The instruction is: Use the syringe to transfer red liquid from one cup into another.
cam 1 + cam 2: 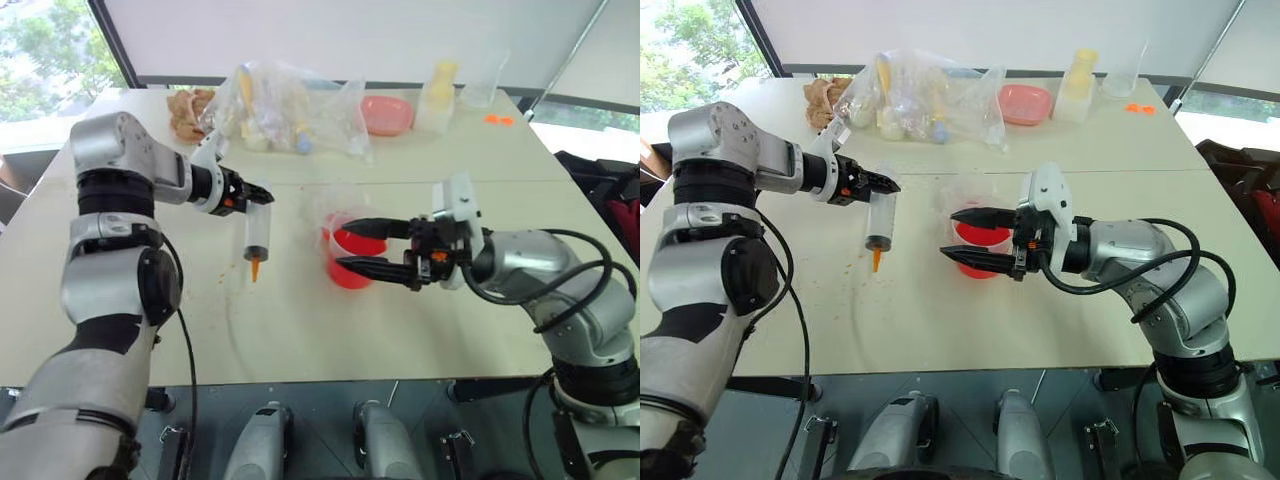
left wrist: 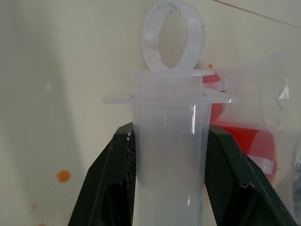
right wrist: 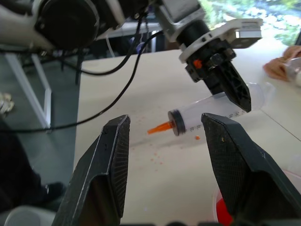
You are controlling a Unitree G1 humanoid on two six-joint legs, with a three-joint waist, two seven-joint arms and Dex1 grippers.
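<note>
Two end effectors: left (image 1: 262, 193) clamps syringe (image 1: 257, 240); right (image 1: 352, 246) gapes near cup (image 1: 347, 258).

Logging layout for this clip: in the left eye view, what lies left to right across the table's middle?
Left gripper → syringe → red cup → right gripper, fingers spread in front of the cup.

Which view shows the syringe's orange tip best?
The right wrist view: the syringe is seen from the side, its orange tip sharp against the table. Both eye views show the tip small, hanging down below the left pincer. The left wrist view gives the barrel and plunger ring.
</note>
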